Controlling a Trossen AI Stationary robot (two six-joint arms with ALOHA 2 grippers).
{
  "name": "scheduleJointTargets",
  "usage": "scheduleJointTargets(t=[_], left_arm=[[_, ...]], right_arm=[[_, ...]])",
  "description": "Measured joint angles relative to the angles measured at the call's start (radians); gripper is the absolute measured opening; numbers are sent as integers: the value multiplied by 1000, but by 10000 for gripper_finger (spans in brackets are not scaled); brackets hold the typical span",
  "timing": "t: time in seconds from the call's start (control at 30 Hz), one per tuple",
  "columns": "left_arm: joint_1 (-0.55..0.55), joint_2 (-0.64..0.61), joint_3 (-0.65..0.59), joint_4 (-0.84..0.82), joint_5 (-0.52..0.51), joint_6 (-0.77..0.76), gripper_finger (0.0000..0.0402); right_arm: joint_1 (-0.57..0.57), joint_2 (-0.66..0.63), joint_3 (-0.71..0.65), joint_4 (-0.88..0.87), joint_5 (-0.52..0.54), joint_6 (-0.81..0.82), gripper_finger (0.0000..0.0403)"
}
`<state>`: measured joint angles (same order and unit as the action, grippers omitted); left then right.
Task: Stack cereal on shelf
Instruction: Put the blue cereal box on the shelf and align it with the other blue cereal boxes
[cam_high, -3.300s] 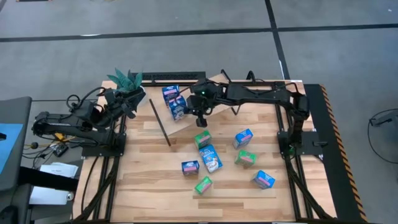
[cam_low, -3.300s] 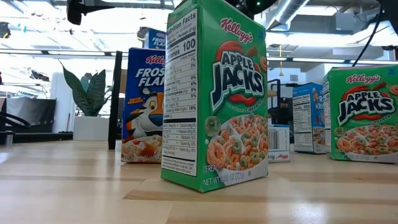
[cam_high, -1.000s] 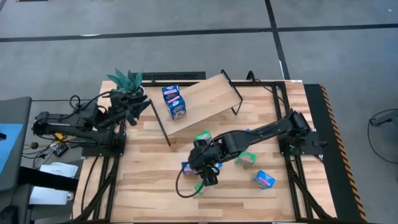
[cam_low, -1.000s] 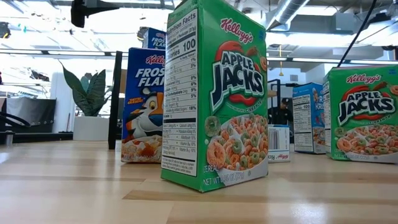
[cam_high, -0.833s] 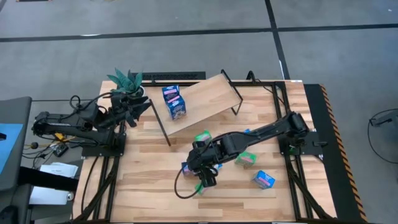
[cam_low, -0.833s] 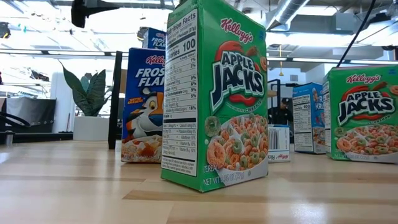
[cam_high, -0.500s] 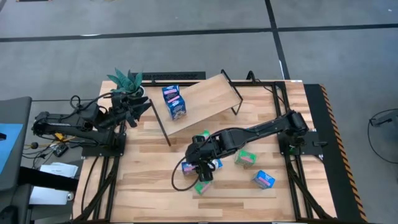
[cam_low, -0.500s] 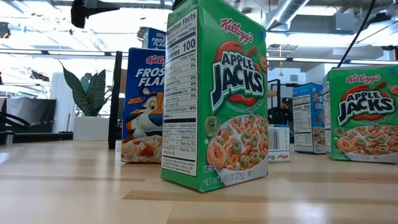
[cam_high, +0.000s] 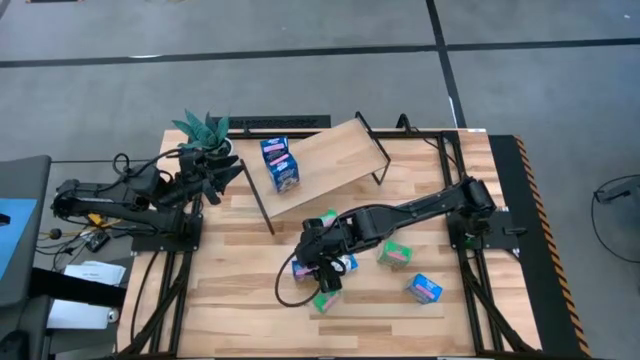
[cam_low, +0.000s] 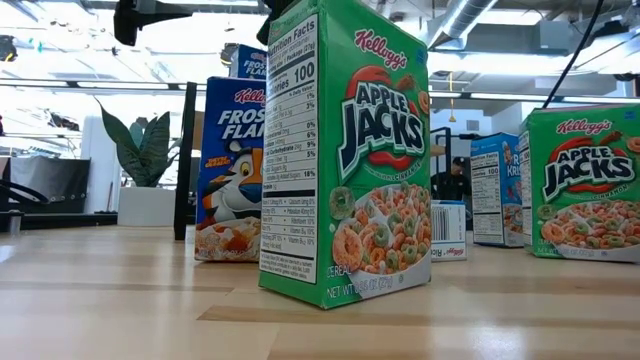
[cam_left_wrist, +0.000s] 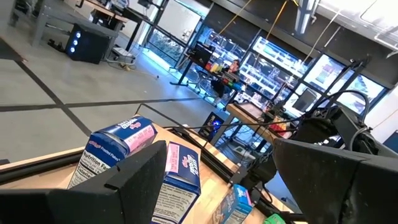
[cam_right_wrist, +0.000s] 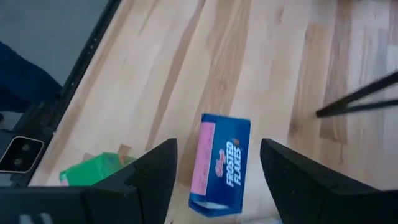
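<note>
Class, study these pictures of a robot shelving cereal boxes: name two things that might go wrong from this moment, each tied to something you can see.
1. The right gripper hangs open over the blue Frosted Flakes box, with a green box close by; coming down, a finger may knock that neighbour.
2. The shelf already holds two blue boxes near one edge; another box set there may slide or topple them.
</note>
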<state>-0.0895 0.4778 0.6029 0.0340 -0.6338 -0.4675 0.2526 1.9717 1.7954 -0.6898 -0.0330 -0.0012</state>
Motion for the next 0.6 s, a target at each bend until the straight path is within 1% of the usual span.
scheduleJointTargets(t=[0.1,0.17,0.27,0.4,0.47,0.53,0.6], left_arm=[[0,0,0,0,0,0,283],[0,0,0,0,0,1,283],[0,0,0,0,-1,12,283],[0,0,0,0,-2,13,283],[0,0,0,0,-2,12,283],[0,0,0,-1,-1,12,283],[0,0,0,-2,-1,12,283]], right_arm=[[-10,0,0,-48,-26,1,262],[-21,0,0,-78,-48,-1,275],[-33,0,17,-119,-65,-5,310],[-29,-3,44,-122,-60,-32,368],[-18,-2,45,-129,-50,-33,388],[-7,-2,45,-148,-38,-28,397],[3,-2,40,-140,-23,3,397]])
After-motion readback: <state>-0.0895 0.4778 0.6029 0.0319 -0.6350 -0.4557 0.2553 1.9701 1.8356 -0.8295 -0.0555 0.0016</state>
